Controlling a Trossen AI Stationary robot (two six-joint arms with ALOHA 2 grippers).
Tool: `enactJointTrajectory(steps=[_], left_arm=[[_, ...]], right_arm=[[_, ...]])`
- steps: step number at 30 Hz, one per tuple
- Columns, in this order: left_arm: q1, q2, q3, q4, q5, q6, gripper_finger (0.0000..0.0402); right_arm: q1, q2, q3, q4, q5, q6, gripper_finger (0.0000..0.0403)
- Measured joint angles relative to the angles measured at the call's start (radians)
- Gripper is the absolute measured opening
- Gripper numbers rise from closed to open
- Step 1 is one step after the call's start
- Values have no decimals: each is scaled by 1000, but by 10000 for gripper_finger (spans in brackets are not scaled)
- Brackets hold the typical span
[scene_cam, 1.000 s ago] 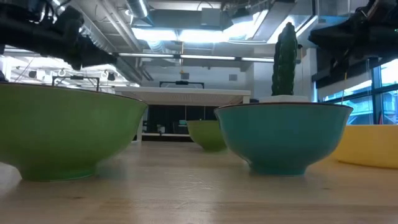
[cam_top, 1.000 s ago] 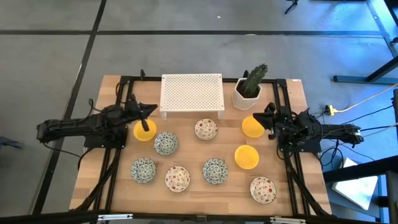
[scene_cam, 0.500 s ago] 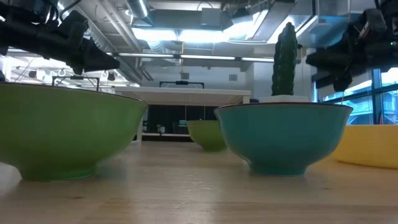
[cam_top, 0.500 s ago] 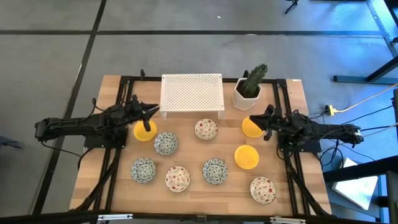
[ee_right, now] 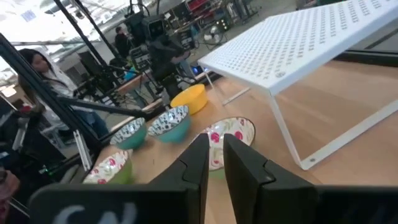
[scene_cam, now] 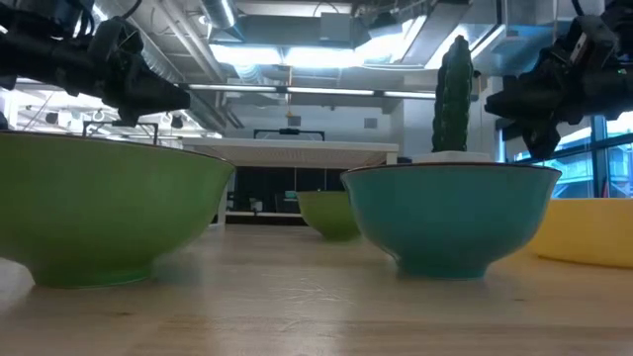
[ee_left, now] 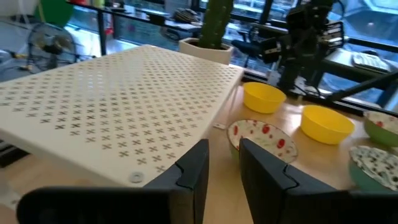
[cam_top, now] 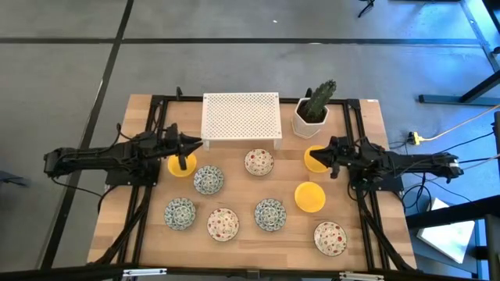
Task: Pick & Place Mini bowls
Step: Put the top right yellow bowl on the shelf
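Observation:
Nine mini bowls sit upright on their bases on the wooden table (cam_top: 148,226). Three are yellow (cam_top: 181,165) (cam_top: 316,159) (cam_top: 309,197). Three have a green-blue pattern (cam_top: 208,180) (cam_top: 180,213) (cam_top: 270,215). Three are red-speckled (cam_top: 258,162) (cam_top: 223,224) (cam_top: 330,238). My left gripper (cam_top: 195,143) (ee_left: 224,146) hovers partly open above the left yellow bowl's far side, beside the rack's corner, holding nothing. My right gripper (cam_top: 328,152) (ee_right: 216,140) hovers slightly open over the right yellow bowl, also holding nothing. It points toward the red-speckled bowl (ee_right: 227,134) in the middle.
A white perforated rack (cam_top: 241,117) stands on legs at the table's far middle. A white pot with a cactus (cam_top: 314,109) stands to its right, close behind my right gripper. Black frame rails (cam_top: 148,125) run along both table sides. A person (ee_right: 43,68) shows in the room beyond.
My right gripper has come down and moved toward the table's left, over the right yellow bowl. My left gripper has shifted slightly toward the table's right, nearer the rack's corner. No bowl has moved.

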Motion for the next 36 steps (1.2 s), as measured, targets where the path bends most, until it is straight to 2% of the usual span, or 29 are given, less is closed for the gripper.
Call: enactJointTrajectory(steps=[5,10,17,22,25,29,36], left_arm=[[0,0,0,0,-40,-7,90],[0,0,0,0,-43,-26,95],[0,0,0,8,-104,-26,95],[0,0,0,9,-117,-3,94],[0,0,0,9,-117,-2,94],[0,0,0,8,-111,-2,95],[0,0,0,5,-81,1,93]], right_arm=[[0,85,1,75,0,29,51],[0,195,49,4,0,102,51],[0,381,313,-483,36,196,51],[-12,516,556,-855,183,177,51],[-43,588,655,-1065,260,202,54],[-101,664,680,-1233,253,261,89],[-171,743,586,-1162,195,275,207]])
